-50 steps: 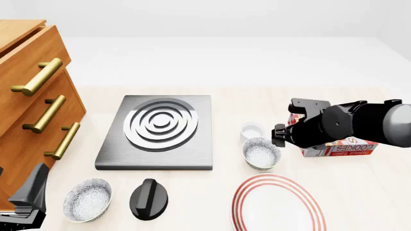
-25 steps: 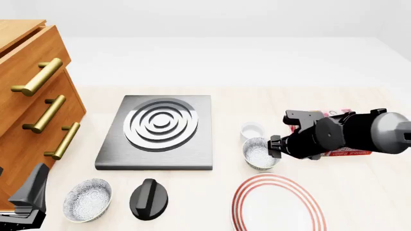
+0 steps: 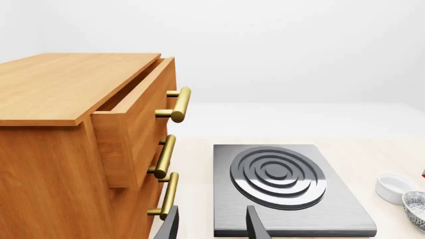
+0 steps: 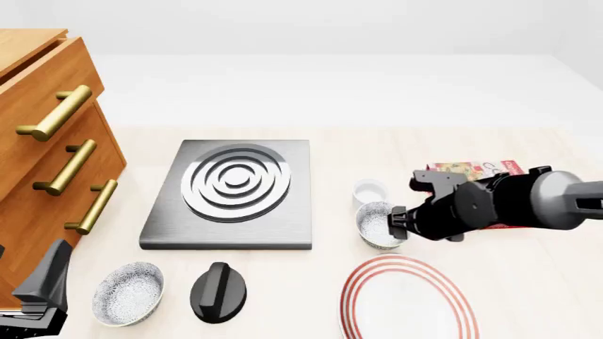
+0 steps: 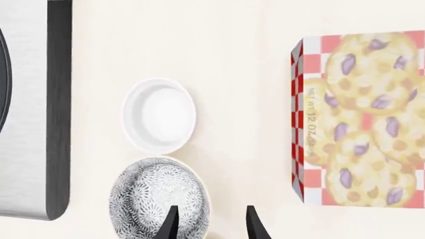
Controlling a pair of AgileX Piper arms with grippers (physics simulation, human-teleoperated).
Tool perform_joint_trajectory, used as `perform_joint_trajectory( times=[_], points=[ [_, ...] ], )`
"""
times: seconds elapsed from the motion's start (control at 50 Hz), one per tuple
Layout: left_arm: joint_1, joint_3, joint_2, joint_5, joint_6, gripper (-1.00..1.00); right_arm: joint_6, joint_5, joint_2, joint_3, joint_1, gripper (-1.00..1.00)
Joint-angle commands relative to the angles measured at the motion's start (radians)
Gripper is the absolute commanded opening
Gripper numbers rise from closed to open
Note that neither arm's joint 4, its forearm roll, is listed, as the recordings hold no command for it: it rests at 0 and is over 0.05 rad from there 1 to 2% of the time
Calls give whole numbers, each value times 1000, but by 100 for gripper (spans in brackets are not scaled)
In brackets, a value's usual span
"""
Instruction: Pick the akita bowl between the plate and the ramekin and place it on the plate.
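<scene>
The akita bowl (image 4: pixel 377 224), grey-speckled, sits between the small white ramekin (image 4: pixel 371 189) and the red-ringed plate (image 4: pixel 351 300). My right gripper (image 4: pixel 399 223) is low over the bowl's right edge. In the right wrist view it (image 5: pixel 209 226) is open, one fingertip (image 5: pixel 170 223) over the bowl (image 5: pixel 153 201) and the other outside its rim; the ramekin (image 5: pixel 159 116) lies just beyond. My left gripper (image 4: pixel 45 284) rests at the near left, open (image 3: pixel 211 228) and holding nothing. The left wrist view catches the ramekin (image 3: pixel 394 186) and bowl (image 3: pixel 417 209) at its edge.
A look-alike speckled bowl (image 4: pixel 128 293) and a black knob-shaped object (image 4: pixel 219 291) lie near the front left. A grey stove plate (image 4: pixel 234 191) is in the middle, a wooden drawer cabinet (image 4: pixel 47 155) at left, and a cookie box (image 4: pixel 474 169) behind my right arm.
My right arm has dropped and shifted left, bringing the gripper down at the akita bowl's right rim and uncovering more of the cookie box. The left arm is still.
</scene>
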Motion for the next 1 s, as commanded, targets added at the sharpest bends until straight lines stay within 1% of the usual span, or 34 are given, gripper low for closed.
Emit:
perform_joint_trajectory(
  times=[0.02, 0.1, 0.18, 0.2, 0.22, 0.24, 0.26, 0.4, 0.46, 0.48, 0.52, 0.56, 0.66, 0.76, 0.82, 0.92, 1.0],
  points=[
    [0, 0, 0, 0, 0, 100, 17, -15, 22, -1, 18, 100],
    [0, 0, 0, 0, 0, 100, 3, -22, 34, 1, 15, 100],
    [0, 0, 0, 0, 0, 100, 3, -24, 34, 3, 14, 100],
    [0, 0, 0, 0, 0, 100, -4, -24, 31, 5, 7, 100],
    [0, 0, 0, 0, 0, 100, -27, -25, 26, 8, -12, 100],
    [0, 0, 0, 0, 0, 100, -56, -26, 17, 14, -40, -100],
    [0, 0, 0, 0, 0, 100, -40, -28, 20, 14, -26, -100],
    [0, 0, 0, 0, 0, 100, -37, -23, 10, 11, -32, -100],
    [0, 0, 0, 0, 0, 100, -17, -15, -1, 14, -9, -100],
    [0, 0, 0, 0, 0, 100, -26, -7, -13, 13, -13, -100],
    [0, 0, 0, 0, 0, 100, -22, 6, -30, 10, -9, -100],
    [0, 0, 0, 0, 0, 100, -35, 18, -54, 6, -23, -100],
    [0, 0, 0, 0, 0, 100, -40, 46, -97, -2, -30, -100],
    [0, 0, 0, 0, 0, 100, -68, 99, -172, -15, -45, -100],
    [0, 0, 0, 0, 0, 100, -73, 122, -201, -22, -44, -100],
    [0, 0, 0, 0, 0, 100, -70, 132, -218, -21, -27, -100],
    [0, 0, 0, 0, 0, 100, -85, 155, -256, -28, -34, -100]
  ],
)
